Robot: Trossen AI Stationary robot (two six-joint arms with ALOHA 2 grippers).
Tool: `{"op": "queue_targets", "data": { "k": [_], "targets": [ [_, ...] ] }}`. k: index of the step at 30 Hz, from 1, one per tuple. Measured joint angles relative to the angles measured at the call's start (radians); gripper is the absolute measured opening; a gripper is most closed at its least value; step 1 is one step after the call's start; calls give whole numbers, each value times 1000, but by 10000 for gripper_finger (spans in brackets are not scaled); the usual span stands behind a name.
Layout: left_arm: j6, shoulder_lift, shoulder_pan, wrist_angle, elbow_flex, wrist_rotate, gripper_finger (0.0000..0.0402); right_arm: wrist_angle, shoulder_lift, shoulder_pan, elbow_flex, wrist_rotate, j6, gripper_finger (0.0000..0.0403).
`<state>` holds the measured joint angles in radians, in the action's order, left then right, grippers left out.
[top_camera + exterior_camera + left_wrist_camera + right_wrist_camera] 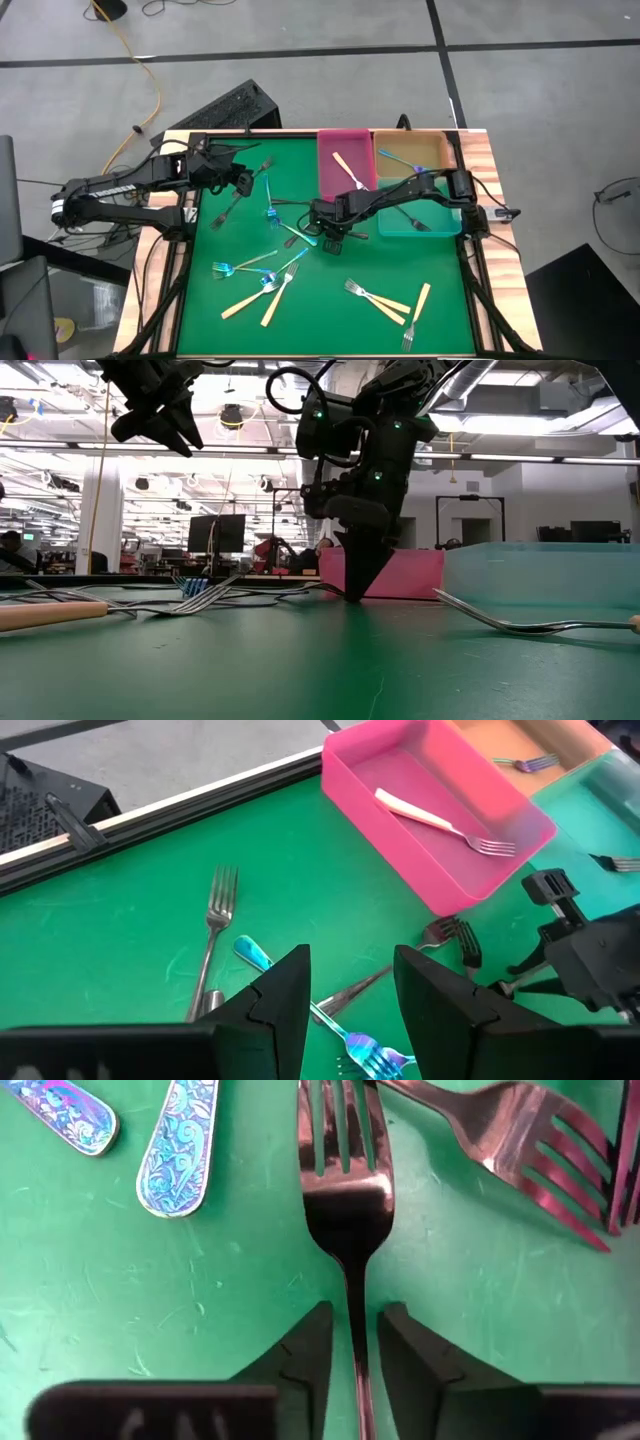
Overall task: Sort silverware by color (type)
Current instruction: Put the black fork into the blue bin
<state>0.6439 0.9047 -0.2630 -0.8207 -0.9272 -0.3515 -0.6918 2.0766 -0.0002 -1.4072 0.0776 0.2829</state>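
Jaws of your right gripper (pixel 352 1342) are closing around a dark fork's (pixel 343 1200) handle at mid-mat; your left gripper (pixel 350 985) hangs parted, holding nothing.
Few forks sit in the pink bin (pixel 332 165), tan bin (pixel 440 150) and teal bin (pixel 445 226); most silverware (pixel 262 285) lies unsorted.

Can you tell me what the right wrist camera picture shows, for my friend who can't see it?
The right gripper is down on the green table, its two dark fingers closing around the handle of a dark fork. Two blue patterned handles and another dark fork lie nearby.
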Motion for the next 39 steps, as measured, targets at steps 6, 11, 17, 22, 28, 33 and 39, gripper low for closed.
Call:
{"op": "queue_targets", "data": {
  "k": [6,11,17,22,28,33,39],
  "targets": [
    [0,0,0,0,0,0,129,-4,0,0,1,-2,41,52],
    [-4,0,0,0,0,0,129,-8,1,5,0,-3,58,24],
    [-7,0,0,0,0,2,129,-31,6,8,-53,-10,60,27],
    [-11,0,0,0,0,3,129,-62,11,5,-111,-10,60,26],
    [-12,0,0,0,0,3,129,-98,10,4,-151,-3,60,27],
    [-12,0,0,-1,0,2,129,-112,9,10,-152,-3,68,27],
    [-38,0,0,-1,0,2,129,-119,7,33,-152,-2,68,27]
  ]
}}
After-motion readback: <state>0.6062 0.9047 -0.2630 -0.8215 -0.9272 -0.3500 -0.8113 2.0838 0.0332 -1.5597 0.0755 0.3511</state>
